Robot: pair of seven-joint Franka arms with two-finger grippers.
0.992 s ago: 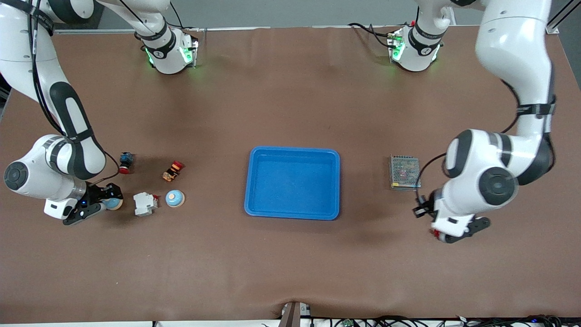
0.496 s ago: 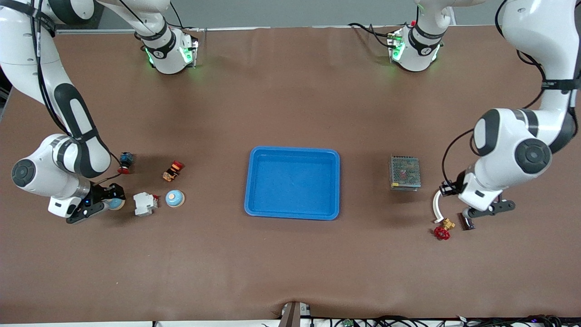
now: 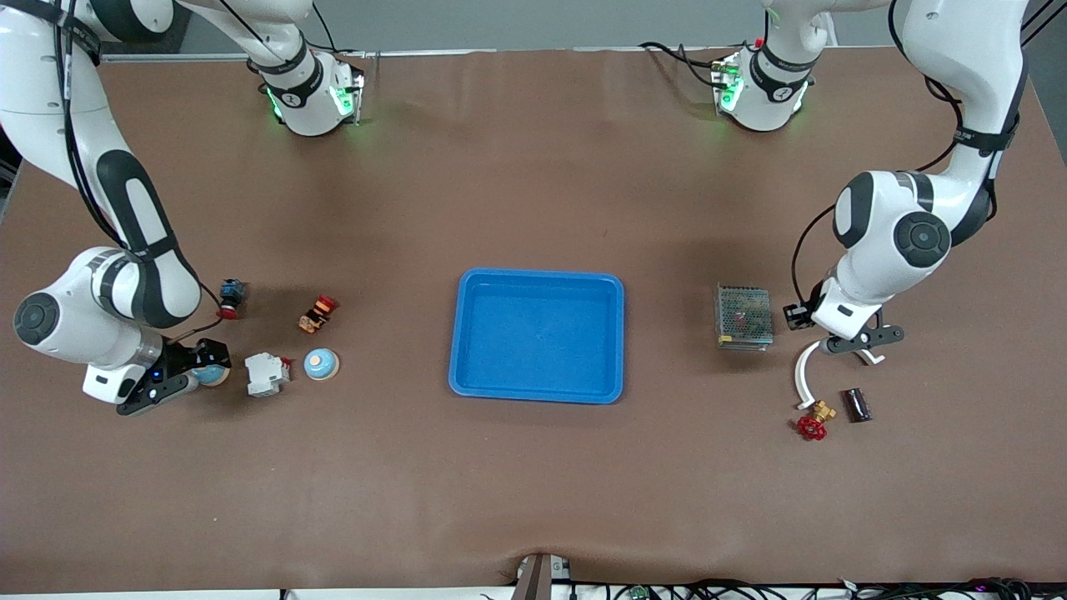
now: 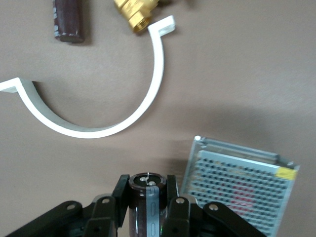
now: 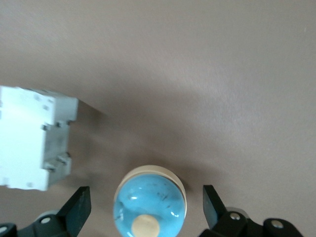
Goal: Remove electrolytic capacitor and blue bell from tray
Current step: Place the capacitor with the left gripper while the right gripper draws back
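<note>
A dark capacitor (image 4: 147,196) with a grey stripe stands upright between the jaws of my left gripper (image 4: 147,190), which is shut on it. That gripper (image 3: 863,340) hangs over the table beside the mesh box. A second dark capacitor (image 3: 857,405) lies on the table nearer the front camera. At the right arm's end, my right gripper (image 3: 193,377) is open around a blue bell (image 5: 150,207) with a cream button; both fingertips (image 5: 79,217) stand apart from it. Another blue bell (image 3: 321,364) sits beside the white breaker. The blue tray (image 3: 538,283) lies mid-table.
A white breaker (image 3: 267,374) sits close to the right gripper, between the two bells. A red-topped button (image 3: 318,312) and a blue switch (image 3: 231,297) lie farther back. Near the left gripper are a mesh power supply (image 3: 743,316), a white curved clip (image 3: 802,379) and a red-handled brass valve (image 3: 814,423).
The right gripper's jaws have spread wide around the bell. The left arm has come down from beside the valve and moved toward the mesh box with a capacitor in its jaws.
</note>
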